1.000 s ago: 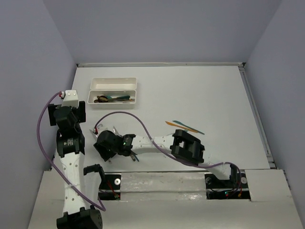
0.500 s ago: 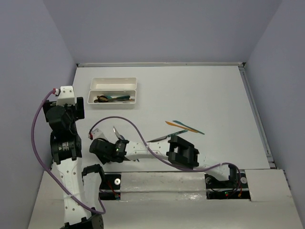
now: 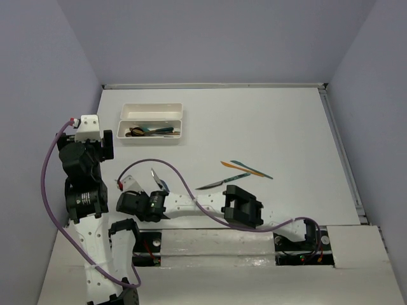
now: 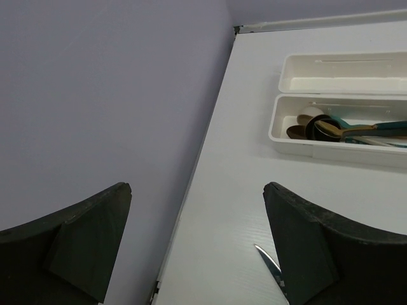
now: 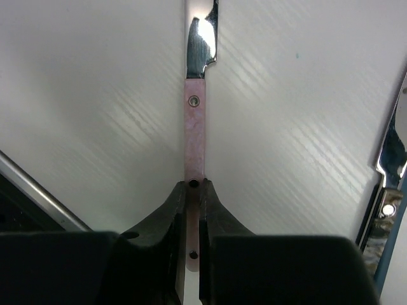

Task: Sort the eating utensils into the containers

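**A:** Where are we finding the right tool?

**B:** We are seeing it clenching the tail end of a slim knife with a pale pink handle and a silver blade. In the right wrist view the blade is pointing to 12 o'clock over the white desk. We cannot tell whether the knife is resting on the desk or raised off it. At 3 o'clock of it, apart from it, a blue-handled silver knife is lying.

**A:** And the left tool?

**B:** We are seeing it released, its dark fingers standing wide apart and grasping nothing. It is hanging over the desk's 9 o'clock side.

**A:** Where are the containers sitting?

**B:** At 10 o'clock of the desk, side by side and touching. We are looking at two long, shallow white plastic trays. The nearer tray is holding a cluster of spoons: a black spoon bowl, a gold spoon lying over it, a brown spoon bowl and some teal handles. The farther tray is lying just beyond it at 12 o'clock.

**A:** What are we seeing loose?

**B:** Just toward 5 o'clock of the desk's middle, an orange utensil, a teal utensil and a dark slim knife are lying near one another, well apart from the trays.
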### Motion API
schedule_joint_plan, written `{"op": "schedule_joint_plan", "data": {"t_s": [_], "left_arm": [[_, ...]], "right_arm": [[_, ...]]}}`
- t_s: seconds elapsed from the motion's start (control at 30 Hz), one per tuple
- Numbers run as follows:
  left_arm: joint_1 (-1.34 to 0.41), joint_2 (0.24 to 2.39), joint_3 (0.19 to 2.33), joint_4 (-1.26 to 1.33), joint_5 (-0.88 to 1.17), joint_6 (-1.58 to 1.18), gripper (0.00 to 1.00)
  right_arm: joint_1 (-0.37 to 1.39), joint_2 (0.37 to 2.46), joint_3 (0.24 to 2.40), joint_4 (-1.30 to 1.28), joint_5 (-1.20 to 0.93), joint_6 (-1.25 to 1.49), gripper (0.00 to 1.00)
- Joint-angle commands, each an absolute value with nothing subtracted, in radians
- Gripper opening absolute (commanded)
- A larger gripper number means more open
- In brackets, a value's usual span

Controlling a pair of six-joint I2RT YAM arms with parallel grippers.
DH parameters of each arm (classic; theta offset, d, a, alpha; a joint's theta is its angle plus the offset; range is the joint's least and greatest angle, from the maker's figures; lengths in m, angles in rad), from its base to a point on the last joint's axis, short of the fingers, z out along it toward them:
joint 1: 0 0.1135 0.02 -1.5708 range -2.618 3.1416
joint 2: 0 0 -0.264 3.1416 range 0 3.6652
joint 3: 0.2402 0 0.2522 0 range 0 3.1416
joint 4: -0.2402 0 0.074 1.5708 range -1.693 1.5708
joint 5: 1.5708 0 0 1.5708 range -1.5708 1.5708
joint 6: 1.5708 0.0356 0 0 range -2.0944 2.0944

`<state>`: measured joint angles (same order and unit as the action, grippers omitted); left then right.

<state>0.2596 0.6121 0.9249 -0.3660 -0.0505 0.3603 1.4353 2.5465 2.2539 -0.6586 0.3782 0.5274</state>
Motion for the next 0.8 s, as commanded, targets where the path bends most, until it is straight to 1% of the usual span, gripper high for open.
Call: {"op": "schedule_joint_plan", "data": {"t_s": [0.0,0.1,0.13,0.27,0.4,0.5,0.53,0.6,0.63,0.77], "left_arm": [[0.265,0.594,0.959,-0.38,-0.021,0.374,0.99],[0.265,0.594,0.94,-0.393,-0.025,0.388,0.99],[0.265,0.595,0.93,-0.393,-0.025,0.388,0.99],[0.265,0.6,0.919,-0.397,-0.009,0.385,0.99],[0.267,0.606,0.925,-0.403,0.021,0.373,0.99],[0.267,0.606,0.93,-0.41,0.034,0.362,0.99],[0.265,0.607,0.931,-0.411,0.032,0.364,0.99],[0.267,0.607,0.934,-0.416,0.026,0.365,0.99],[0.267,0.606,0.934,-0.416,0.025,0.367,0.99],[0.267,0.604,0.93,-0.411,0.032,0.364,0.99]], "right_arm": [[1.462,2.494,2.14,-0.808,0.365,0.535,0.0],[1.462,2.389,1.955,-0.773,0.309,0.572,0.0],[1.462,2.36,1.842,-0.756,0.296,0.586,0.0],[1.462,2.24,1.616,-0.71,0.261,0.658,0.0],[1.462,2.187,1.508,-0.686,0.265,0.661,0.0],[1.462,2.21,1.54,-0.686,0.271,0.603,0.16],[1.462,2.22,1.552,-0.686,0.281,0.592,0.24],[1.462,2.246,1.589,-0.686,0.285,0.574,0.31],[1.462,2.253,1.6,-0.686,0.285,0.555,0.34],[1.462,2.258,1.623,-0.687,0.279,0.525,0.34]]}}
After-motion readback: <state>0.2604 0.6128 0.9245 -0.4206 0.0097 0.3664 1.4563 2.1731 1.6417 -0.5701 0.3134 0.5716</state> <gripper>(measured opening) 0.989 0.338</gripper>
